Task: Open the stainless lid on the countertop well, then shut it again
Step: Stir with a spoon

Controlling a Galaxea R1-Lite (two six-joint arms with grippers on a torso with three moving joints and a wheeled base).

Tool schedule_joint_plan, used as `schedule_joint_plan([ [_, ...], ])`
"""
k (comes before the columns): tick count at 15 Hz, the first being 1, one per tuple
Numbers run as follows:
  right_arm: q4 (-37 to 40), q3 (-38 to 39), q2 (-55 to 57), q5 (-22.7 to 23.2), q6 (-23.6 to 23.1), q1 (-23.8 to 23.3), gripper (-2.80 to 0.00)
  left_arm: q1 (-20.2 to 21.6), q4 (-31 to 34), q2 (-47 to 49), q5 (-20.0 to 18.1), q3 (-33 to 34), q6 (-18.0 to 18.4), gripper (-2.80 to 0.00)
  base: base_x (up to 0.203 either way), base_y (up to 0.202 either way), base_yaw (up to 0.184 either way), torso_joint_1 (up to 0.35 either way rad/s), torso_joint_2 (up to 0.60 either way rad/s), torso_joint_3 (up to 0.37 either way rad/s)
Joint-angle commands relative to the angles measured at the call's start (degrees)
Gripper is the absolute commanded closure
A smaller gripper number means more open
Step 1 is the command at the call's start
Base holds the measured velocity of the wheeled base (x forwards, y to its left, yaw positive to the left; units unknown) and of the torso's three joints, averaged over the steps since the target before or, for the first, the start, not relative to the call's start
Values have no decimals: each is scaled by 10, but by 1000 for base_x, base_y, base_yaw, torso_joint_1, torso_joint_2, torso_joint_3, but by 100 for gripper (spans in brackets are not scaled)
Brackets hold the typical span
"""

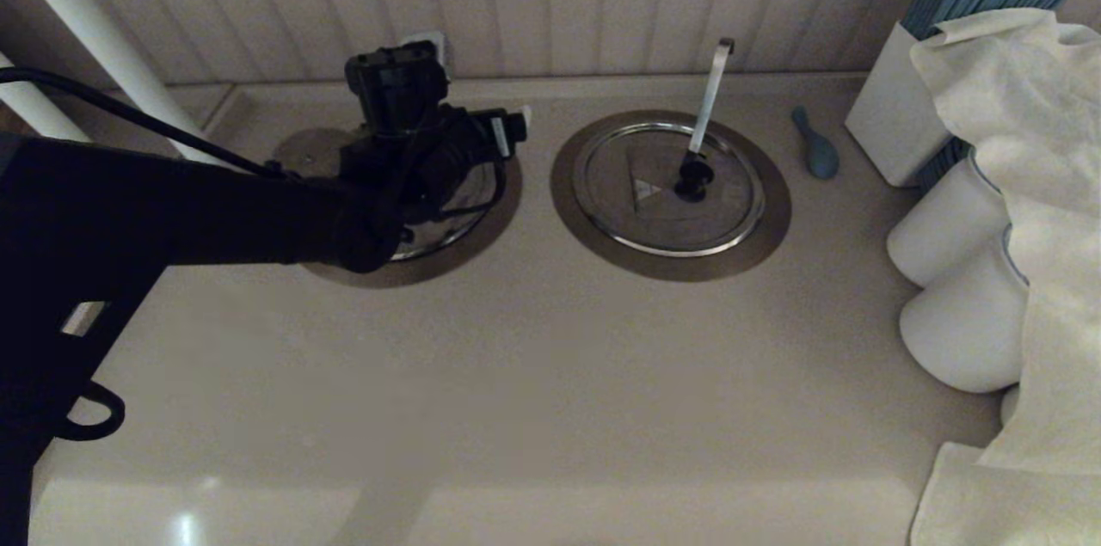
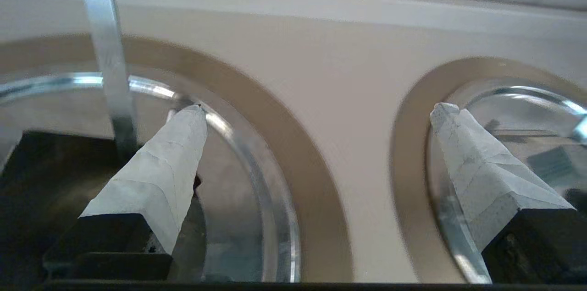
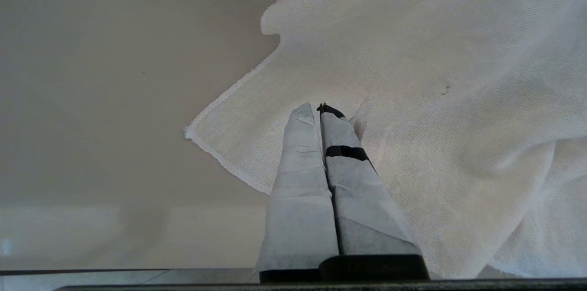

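The stainless lid (image 1: 654, 193) lies flat and closed in the right-hand countertop well, inside its brownish collar (image 1: 774, 219). It has a black centre knob (image 1: 693, 176), a wedge crease, and a thin grey hooked handle (image 1: 710, 95) rising from the knob. My left gripper (image 1: 514, 123) hovers over the right rim of the twin left well, left of the lid and apart from it. In the left wrist view the gripper (image 2: 319, 107) is open and empty over the counter strip between the collars, with the lid (image 2: 513, 112) behind one finger. My right gripper (image 3: 319, 107) is shut above a white cloth.
The twin lid (image 2: 229, 217) has a broad bright handle (image 2: 107, 52), and my left arm mostly hides it in the head view. A blue-grey spoon (image 1: 815, 146), a white box of blue sticks (image 1: 894, 107) and a cloth-draped group of white jars (image 1: 946, 236) stand to the right. The wall runs close behind.
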Motion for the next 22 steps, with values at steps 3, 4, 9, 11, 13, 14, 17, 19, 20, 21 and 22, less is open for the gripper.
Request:
schedule_joint_plan([
  [3, 0, 0, 0, 0, 0, 0, 0, 0, 5, -16, -12, 0, 5, -280, 0, 0, 0, 0, 0, 0],
  [4, 0, 0, 1, 0, 0, 0, 0, 2, 7, -11, -22, -5, 6, -280, 0, 0, 0, 0, 0, 0],
  [9, 0, 0, 0, 0, 0, 0, 0, 68, 30, 5, -46, -23, 49, -280, 0, 0, 0, 0, 0, 0],
  [11, 0, 0, 0, 0, 0, 0, 0, 98, 30, 22, -46, -62, 50, -280, 0, 0, 0, 0, 0, 0],
  [13, 0, 0, 0, 0, 0, 0, 0, 108, 28, 67, -46, -114, 37, -280, 0, 0, 0, 0, 0, 0],
  [14, 0, 0, 0, 0, 0, 1, 0, 110, 28, 89, -46, -141, 26, -280, 0, 0, 0, 0, 0, 0],
  [17, 0, 0, 0, 0, 0, 0, 0, 104, 31, 144, -64, -204, 12, -280, 0, 0, 0, 0, 0, 0],
  [19, 0, 0, 0, 0, 0, 0, 0, 97, 30, 152, -76, -204, 12, -280, 0, 0, 0, 0, 0, 0],
  [20, 0, 0, 0, 0, 0, 0, 0, 97, 28, 154, -76, -204, 12, -280, 0, 0, 0, 0, 0, 0],
  [21, 0, 0, 0, 0, 0, 0, 0, 97, 25, 157, -76, -205, 12, -280, 0, 0, 0, 0, 0, 0],
  [22, 0, 0, 0, 0, 0, 0, 0, 98, 24, 160, -77, -205, 11, -280, 0, 0, 0, 0, 0, 0],
])
